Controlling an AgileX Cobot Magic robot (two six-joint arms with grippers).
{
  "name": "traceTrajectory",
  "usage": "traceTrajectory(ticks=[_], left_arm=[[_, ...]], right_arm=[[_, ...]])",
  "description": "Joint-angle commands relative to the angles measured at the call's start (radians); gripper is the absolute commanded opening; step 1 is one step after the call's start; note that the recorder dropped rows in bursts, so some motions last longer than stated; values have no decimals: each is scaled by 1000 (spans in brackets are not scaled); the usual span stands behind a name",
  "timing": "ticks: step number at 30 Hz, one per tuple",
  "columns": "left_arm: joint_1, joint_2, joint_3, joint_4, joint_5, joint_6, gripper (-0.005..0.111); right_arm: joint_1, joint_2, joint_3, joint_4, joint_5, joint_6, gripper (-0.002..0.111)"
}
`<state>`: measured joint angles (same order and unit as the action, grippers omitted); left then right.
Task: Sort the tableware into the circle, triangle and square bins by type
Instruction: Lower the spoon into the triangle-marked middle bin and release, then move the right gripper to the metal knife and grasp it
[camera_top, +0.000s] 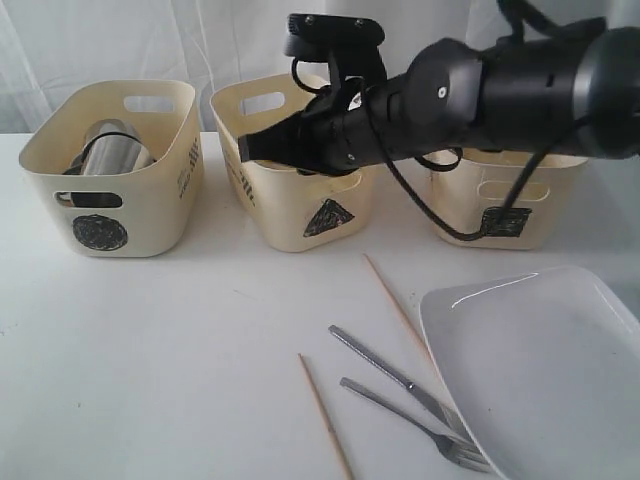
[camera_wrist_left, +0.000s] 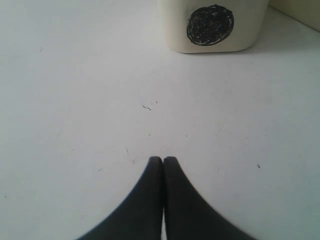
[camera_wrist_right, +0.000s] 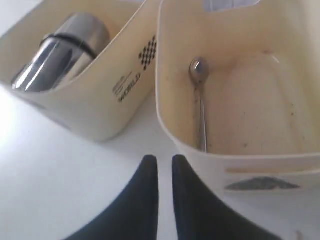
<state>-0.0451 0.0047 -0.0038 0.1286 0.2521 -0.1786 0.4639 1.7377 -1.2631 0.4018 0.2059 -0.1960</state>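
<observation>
A shiny steel knife and fork lie beside a glossy white plate (camera_top: 540, 370).

My right gripper (camera_wrist_right: 165, 161), tips a narrow gap apart with nothing between, above white table (camera_wrist_right: 50, 190), cream bin (camera_wrist_right: 260, 165) with steel spoon (camera_wrist_right: 200, 100) lying inside (a triangle mark (camera_wrist_right: 260, 184) just shows on its front), neighbouring cream bin (camera_wrist_right: 100, 105) just beside, steel mug (camera_wrist_right: 60, 50) on its side within.

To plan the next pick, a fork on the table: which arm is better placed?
Probably the right. The fork lies on that arm's side, beside the plate, and the right gripper hangs empty by the triangle bin. The left gripper is shut before the circle bin.
</observation>
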Motion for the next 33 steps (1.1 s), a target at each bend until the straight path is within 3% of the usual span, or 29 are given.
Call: traceTrajectory(ticks=[1, 8, 10, 17, 26, 33], left_arm=[[3, -5, 4, -2, 1, -1, 0], [3, -5, 4, -2, 1, -1, 0], [3, -5, 4, -2, 1, -1, 0], [3, -5, 4, -2, 1, -1, 0], [3, -5, 4, -2, 1, -1, 0], [3, -5, 4, -2, 1, -1, 0]], right_arm=[[-6, -80, -5, -75, 276, -72, 0], [-6, -89, 1, -228, 741, -72, 0], [-6, -89, 23, -282, 791, -70, 0], [-6, -89, 108, -353, 710, -72, 2], [-6, -74, 150, -353, 567, -212, 38], [-6, 15, 151, -353, 543, -212, 38]])
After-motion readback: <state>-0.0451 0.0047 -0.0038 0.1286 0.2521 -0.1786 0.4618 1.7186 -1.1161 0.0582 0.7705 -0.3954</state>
